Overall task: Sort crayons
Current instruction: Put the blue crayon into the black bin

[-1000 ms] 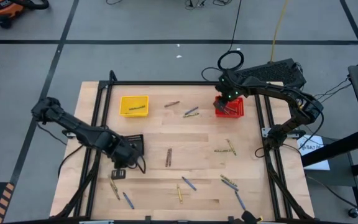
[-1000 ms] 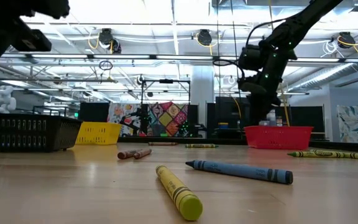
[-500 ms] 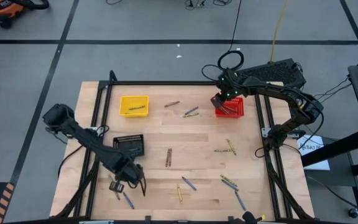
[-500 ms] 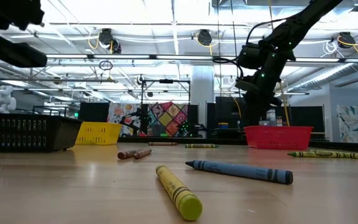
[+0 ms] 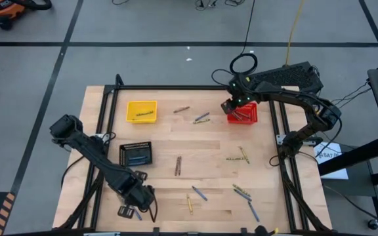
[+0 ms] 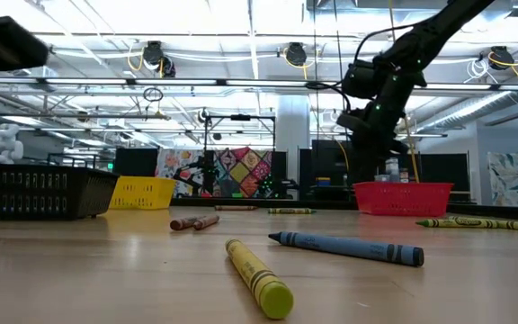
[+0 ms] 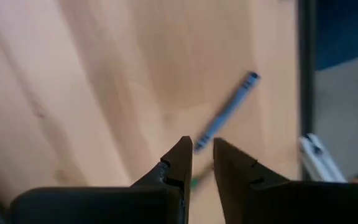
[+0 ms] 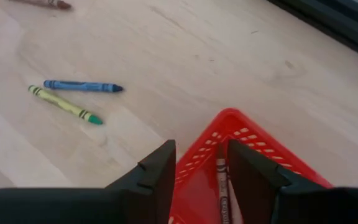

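Crayons: left gripper (image 7: 202, 151), fingers narrowly parted and empty, is hanging over the blue crayon (image 7: 227, 111) lower left; it should straddle its middle squarely.

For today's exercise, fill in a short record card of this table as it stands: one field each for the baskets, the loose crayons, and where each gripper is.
Baskets: yellow basket, black basket, red basket, all on the table.
Red basket contents: brown-red crayons.
Loose crayons: scattered on the wood, including a blue crayon beside a yellow crayon, and a blue one at the near left.
Left gripper: near left part of the table, jaws slightly apart, empty.
Right gripper: at the red basket's edge, open, empty.
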